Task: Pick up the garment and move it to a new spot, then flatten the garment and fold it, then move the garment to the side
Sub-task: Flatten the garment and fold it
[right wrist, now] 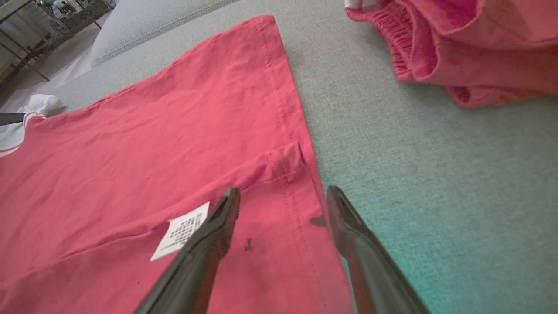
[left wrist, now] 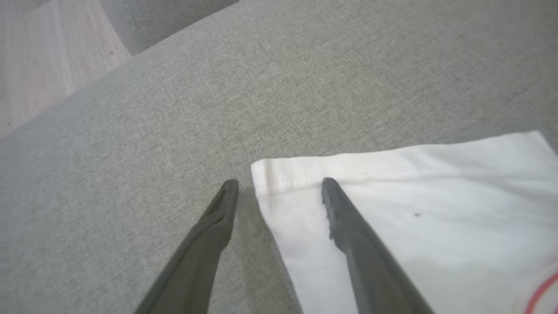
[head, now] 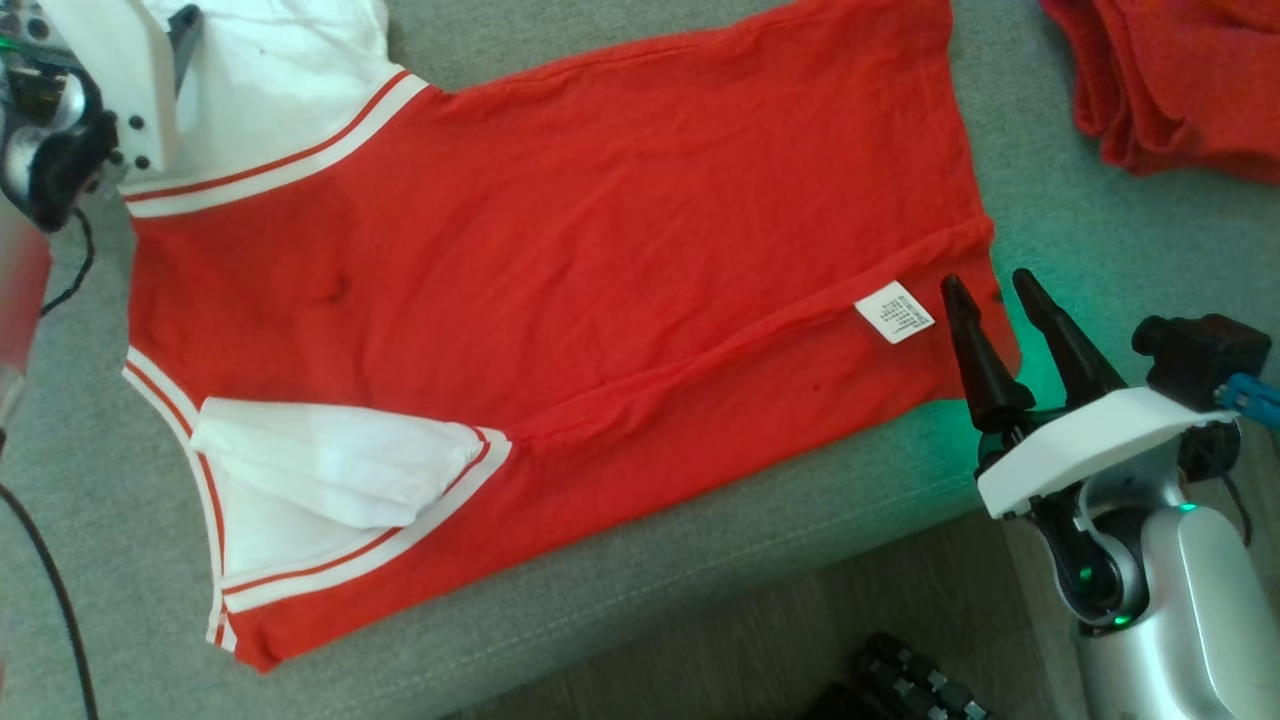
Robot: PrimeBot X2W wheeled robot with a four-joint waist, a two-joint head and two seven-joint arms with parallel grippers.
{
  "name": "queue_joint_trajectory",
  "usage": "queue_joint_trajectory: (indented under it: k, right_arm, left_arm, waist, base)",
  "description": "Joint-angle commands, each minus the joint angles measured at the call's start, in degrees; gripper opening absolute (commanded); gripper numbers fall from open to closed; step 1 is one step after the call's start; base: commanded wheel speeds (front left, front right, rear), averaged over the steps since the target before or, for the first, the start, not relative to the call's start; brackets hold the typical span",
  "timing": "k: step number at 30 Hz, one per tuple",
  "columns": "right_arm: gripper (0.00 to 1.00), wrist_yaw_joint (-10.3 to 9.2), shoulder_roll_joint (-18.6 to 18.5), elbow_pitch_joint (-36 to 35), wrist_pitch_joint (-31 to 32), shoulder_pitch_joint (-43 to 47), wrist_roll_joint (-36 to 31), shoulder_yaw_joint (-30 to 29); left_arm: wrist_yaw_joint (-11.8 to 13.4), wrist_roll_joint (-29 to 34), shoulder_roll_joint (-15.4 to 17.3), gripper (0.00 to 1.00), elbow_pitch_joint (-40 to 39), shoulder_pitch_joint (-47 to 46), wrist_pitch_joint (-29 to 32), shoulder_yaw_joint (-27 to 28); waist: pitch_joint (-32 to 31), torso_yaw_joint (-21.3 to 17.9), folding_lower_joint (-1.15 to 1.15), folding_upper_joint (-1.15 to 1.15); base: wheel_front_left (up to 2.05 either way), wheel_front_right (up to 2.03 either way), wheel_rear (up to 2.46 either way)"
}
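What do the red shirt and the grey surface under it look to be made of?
Shirt: soft matte knit, probably cotton jersey; it creases gently and has stitched hems. Surface: grey woven upholstery, matte, with a fine visible weave; likely a sofa cushion.

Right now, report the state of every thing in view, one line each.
Red shirt, spread flat, one long crease, label showing.
Near sleeve, folded over on itself.
Left claw, open, astride a corner of the far sleeve.
Right claw, open, over the hem corner.
Other red garment, crumpled in a heap.
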Motion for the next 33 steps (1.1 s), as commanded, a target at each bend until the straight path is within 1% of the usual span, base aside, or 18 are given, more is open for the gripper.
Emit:
queue_joint_trajectory:
  k: [1, 4, 5, 8, 9, 10, 11, 12, 13, 14, 18, 21, 24, 28, 33]
  right_arm:
    - [1.00, -0.02, 0.00, -1.75, -0.47, -0.98, 0.29, 1.19]
    - [1.00, -0.02, 0.01, -1.96, -0.44, -1.23, 0.21, 1.58]
    - [1.00, -0.02, 0.01, -2.01, -0.46, -1.32, 0.16, 1.69]
    - [1.00, -0.02, 0.01, -2.15, -0.44, -1.55, 0.18, 2.03]
    - [1.00, -0.02, 0.01, -2.18, -0.41, -1.62, 0.20, 2.12]
    - [1.00, -0.02, 0.01, -2.19, -0.37, -1.69, 0.19, 2.21]
    - [1.00, -0.02, 0.01, -2.19, -0.37, -1.69, 0.19, 2.21]
    - [1.00, -0.02, 0.01, -2.16, -0.32, -1.76, 0.18, 2.28]
    - [1.00, -0.02, 0.01, -2.13, -0.24, -1.84, 0.17, 2.33]
    - [1.00, -0.02, -0.01, -2.12, -0.14, -1.93, 0.13, 2.36]
    - [1.00, -0.02, -0.23, -2.30, 0.51, -2.78, 0.00, 2.42]
    - [1.00, -0.02, -0.81, -2.06, 1.51, -5.08, -1.01, 2.34]
    - [1.00, -0.02, -0.77, -0.13, 3.55, -9.33, -2.24, 1.44]
    - [1.00, -0.02, -0.73, 5.70, 6.15, -16.86, -4.88, 0.41]
    - [1.00, -0.02, -0.75, 15.99, 8.03, -26.05, -7.30, -1.21]
  left_arm:
    - [0.06, 0.91, 2.88, 1.00, -0.63, -3.04, -0.11, 1.35]
    - [0.00, 0.82, 2.83, 1.00, 0.96, -3.73, -0.68, 1.27]
    - [0.19, 0.82, 2.83, 0.91, 1.51, -3.94, -0.55, 1.26]
    - [0.42, 0.44, 2.54, 0.56, 2.94, -4.30, 0.19, 1.27]
    - [0.32, -0.06, 2.35, 0.53, 3.31, -4.30, 0.41, 1.49]
    - [0.16, -0.63, 2.17, 0.47, 3.61, -4.25, 0.50, 1.75]
    - [0.16, -0.63, 2.17, 0.47, 3.61, -4.25, 0.50, 1.75]
    - [-0.01, -1.19, 2.02, 0.39, 3.99, -4.13, 0.72, 1.97]
    - [-0.15, -1.44, 2.01, 0.18, 4.32, -4.00, 0.86, 1.98]
    - [-0.29, -1.64, 2.06, 0.00, 4.71, -3.86, 0.99, 1.93]
    - [-0.83, -2.89, 1.91, 0.00, 5.82, -3.31, 0.41, 2.27]
    - [-1.09, -2.79, 1.97, 0.00, 5.42, -3.46, -2.44, 2.22]
    - [-1.32, -2.60, 1.71, 0.00, 4.80, -3.77, -5.45, 2.07]
    - [-1.69, -2.40, 1.03, 0.00, 3.71, -4.32, -7.96, 1.32]
    - [-2.06, -2.88, -0.10, 0.00, 2.01, -5.18, -9.21, 0.34]
  waist:
    - [-0.05, -0.12, 0.00, 0.00]
    - [0.18, -0.56, 0.00, 0.00]
    - [0.28, -0.68, 0.00, 0.00]
    - [0.49, -1.04, 0.00, 0.00]
    - [0.51, -1.18, 0.00, 0.00]
    - [0.49, -1.34, 0.00, 0.00]
    - [0.49, -1.34, 0.00, 0.00]
    - [0.44, -1.48, 0.00, 0.00]
    - [0.40, -1.61, 0.00, 0.00]
    - [0.33, -1.71, 0.00, 0.00]
    - [-0.33, -1.90, 0.00, 0.00]
    - [-1.27, -1.70, 0.00, 0.00]
    - [-2.30, -1.15, 0.00, 0.00]
    - [-3.32, 0.32, 0.00, 0.00]
    - [-3.46, 2.79, 0.00, 0.00]
  base:
    - [0.00, 0.00, 0.00]
    - [0.00, 0.00, 0.00]
    - [0.00, 0.00, 0.00]
    - [0.00, 0.00, 0.00]
    - [0.00, 0.00, 0.00]
    - [0.00, 0.00, 0.00]
    - [0.00, 0.00, 0.00]
    - [0.00, 0.00, 0.00]
    - [0.00, 0.00, 0.00]
    - [0.00, 0.00, 0.00]
    - [0.00, 0.00, 0.00]
    - [0.00, 0.00, 0.00]
    - [0.00, 0.00, 0.00]
    - [0.00, 0.00, 0.00]
    - [0.00, 0.00, 0.00]
